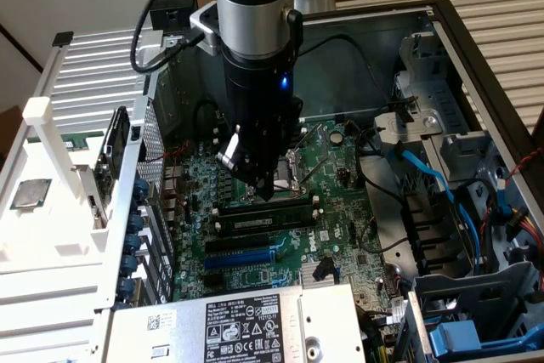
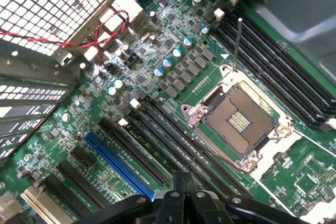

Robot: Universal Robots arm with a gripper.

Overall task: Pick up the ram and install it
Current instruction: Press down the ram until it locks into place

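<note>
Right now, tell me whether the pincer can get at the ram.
Probably yes: the pincer hangs just over the ram, which lies on the motherboard beside the CPU socket; no cable or bracket shows between them.

A green motherboard [image 1: 280,210] is lying flat inside an open computer case [image 1: 476,65]. An empty processor socket [image 2: 239,124] is sitting mid-board – a blue slot [image 2: 118,163] is running alongside black ones. Blue cables [image 1: 438,184] are trailing toward the case's drive-bay edge, and a labelled power supply [image 1: 246,325] is sitting at its near edge.
</note>
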